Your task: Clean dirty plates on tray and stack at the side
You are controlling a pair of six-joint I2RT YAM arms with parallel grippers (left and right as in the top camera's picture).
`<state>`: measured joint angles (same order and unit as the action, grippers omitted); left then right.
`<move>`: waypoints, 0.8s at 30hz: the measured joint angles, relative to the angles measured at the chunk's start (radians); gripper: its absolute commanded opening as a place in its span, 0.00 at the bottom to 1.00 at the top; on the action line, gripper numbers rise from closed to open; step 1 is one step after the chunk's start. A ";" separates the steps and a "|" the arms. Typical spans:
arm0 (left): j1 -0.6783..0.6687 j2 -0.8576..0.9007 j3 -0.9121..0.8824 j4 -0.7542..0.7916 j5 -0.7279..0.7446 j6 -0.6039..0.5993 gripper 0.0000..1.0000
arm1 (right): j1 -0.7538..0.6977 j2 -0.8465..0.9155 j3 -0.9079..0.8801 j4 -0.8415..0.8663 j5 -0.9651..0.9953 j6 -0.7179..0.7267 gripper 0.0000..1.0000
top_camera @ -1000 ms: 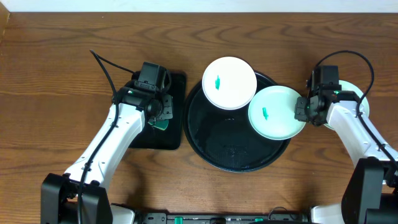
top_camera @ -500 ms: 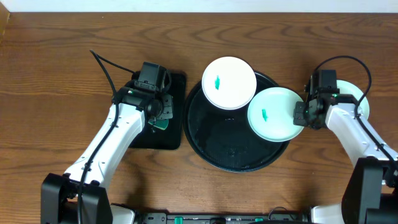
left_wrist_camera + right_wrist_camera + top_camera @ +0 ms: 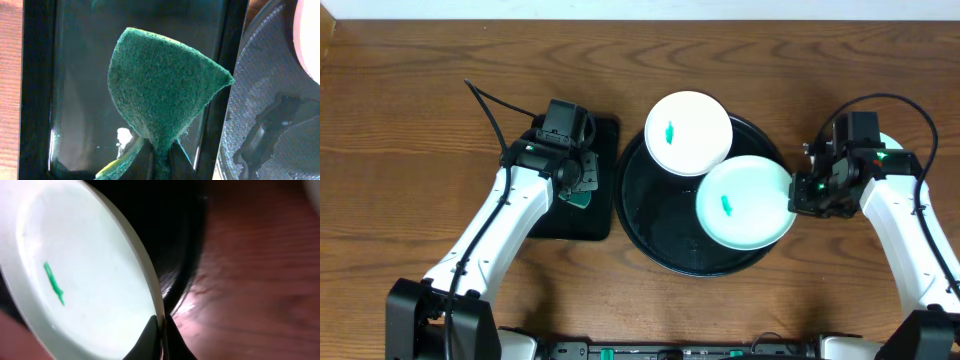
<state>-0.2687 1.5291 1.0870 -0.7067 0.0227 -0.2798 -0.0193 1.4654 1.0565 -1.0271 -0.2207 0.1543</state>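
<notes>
The round black tray (image 3: pixel 660 225) holds two dirty plates. A white plate (image 3: pixel 688 133) with a green smear lies at its far edge. A pale-mint plate (image 3: pixel 745 202), also smeared green, lies tilted over the tray's right half. My right gripper (image 3: pixel 798 195) is shut on this plate's right rim. In the right wrist view the fingertips (image 3: pixel 162 330) pinch the rim of the mint plate (image 3: pixel 90 270) above the tray (image 3: pixel 175 240). My left gripper (image 3: pixel 578 195) is shut on a green scouring pad (image 3: pixel 160 85), hanging over the rectangular tray.
The small rectangular black tray (image 3: pixel 605 135) sits left of the round tray, whose rim (image 3: pixel 260 100) shows beside it. A pale round thing (image 3: pixel 892 146) lies mostly hidden behind my right arm. Brown wooden tabletop (image 3: pixel 400 150) surrounds everything.
My right gripper has shut on the mint plate's rim and carried the plate left and toward the front, further over the tray. The left arm and the pad have not moved.
</notes>
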 measured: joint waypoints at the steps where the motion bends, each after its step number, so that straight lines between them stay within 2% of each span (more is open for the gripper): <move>1: 0.000 0.000 0.000 0.000 0.000 0.000 0.08 | 0.000 0.000 -0.004 -0.005 -0.020 0.008 0.01; 5: 0.000 0.000 0.000 0.000 0.000 0.000 0.08 | 0.000 0.000 -0.042 0.006 -0.060 0.080 0.01; 10: 0.000 0.000 0.000 0.000 0.000 0.000 0.08 | 0.000 0.000 -0.182 0.143 -0.079 0.271 0.01; 17: 0.000 0.000 0.000 0.000 0.000 0.000 0.08 | 0.021 0.000 -0.336 0.283 -0.090 0.407 0.02; 20: 0.000 0.000 0.000 0.000 0.000 0.000 0.08 | 0.051 0.000 -0.344 0.328 -0.092 0.425 0.19; 21: 0.000 0.000 0.000 0.000 0.000 0.000 0.08 | 0.066 0.000 -0.344 0.345 -0.092 0.429 0.32; 23: 0.000 0.000 0.000 0.000 0.000 0.000 0.08 | 0.117 0.000 -0.345 0.384 -0.086 0.426 0.45; 24: 0.000 0.000 0.000 0.000 0.000 0.000 0.08 | 0.126 0.000 -0.345 0.389 -0.082 0.420 0.44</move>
<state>-0.2687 1.5291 1.0870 -0.7063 0.0227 -0.2798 0.1062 1.4651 0.7113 -0.6380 -0.3023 0.5747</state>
